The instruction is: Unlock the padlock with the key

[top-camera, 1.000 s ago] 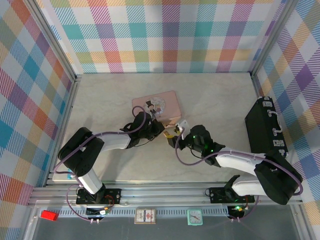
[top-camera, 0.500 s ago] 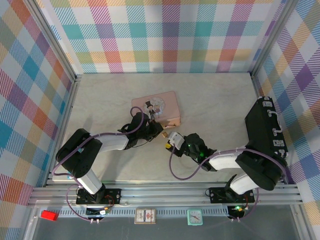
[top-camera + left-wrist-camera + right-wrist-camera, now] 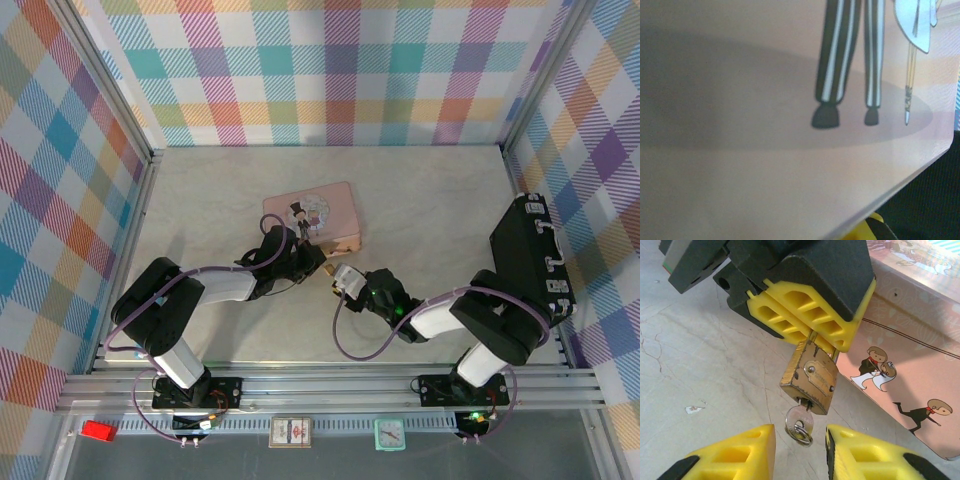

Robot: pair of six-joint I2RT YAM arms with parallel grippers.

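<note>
1. The tabletop [image 3: 430, 190] is pale marble-patterned, ringed by plaid panels [image 3: 330, 70].
2. A pink tin [image 3: 335, 212] lies flat mid-table; its lid [image 3: 740, 175] shows a figure [image 3: 847, 60] in striped trousers.
3. A black case [image 3: 525, 265] with silver clasps [image 3: 536, 208] lies at the right edge.
4. A red block [image 3: 97, 430], a card box [image 3: 290, 431] and a teal clock [image 3: 389, 434] sit along the front ledge [image 3: 540, 445].

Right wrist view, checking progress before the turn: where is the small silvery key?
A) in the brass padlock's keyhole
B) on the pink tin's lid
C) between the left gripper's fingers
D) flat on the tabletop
A: the small silvery key hangs from the underside of the small brass padlock, its blade in the keyhole, with the right gripper open, a yellow finger on either side.
</note>
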